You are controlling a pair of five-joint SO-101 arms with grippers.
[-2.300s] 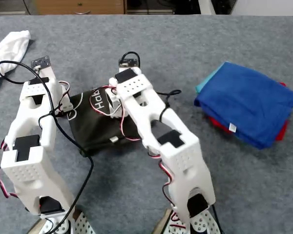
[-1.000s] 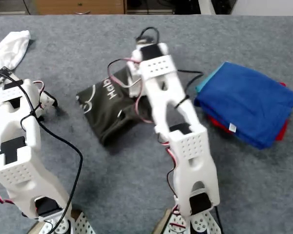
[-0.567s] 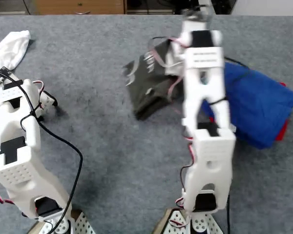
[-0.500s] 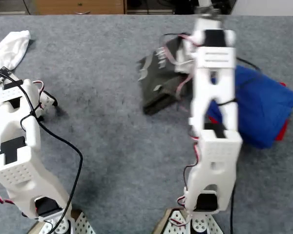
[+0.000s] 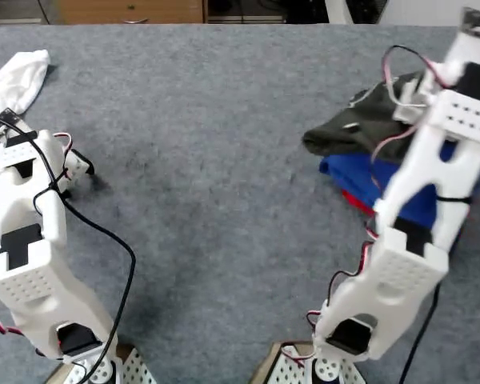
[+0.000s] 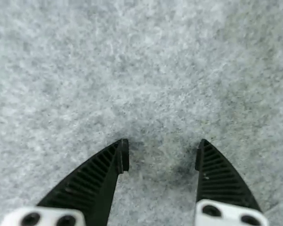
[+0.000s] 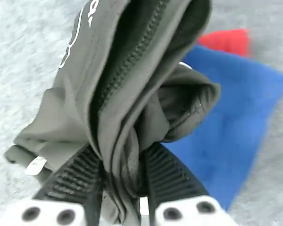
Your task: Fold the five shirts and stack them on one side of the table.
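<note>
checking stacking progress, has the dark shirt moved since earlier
Yes. The dark shirt, shut in the right gripper, has moved right, from well left of the folded blue shirt to over its top.

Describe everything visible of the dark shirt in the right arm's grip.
The dark shirt is a soft, dark grey-green cloth, folded and bunched into thick layers. It has white print on one face, a stitched seam along a fold and a small white tag at a corner. The right tool is shut on its middle folds. The shirt hangs over the folded blue shirt; whether they touch is unclear.
</note>
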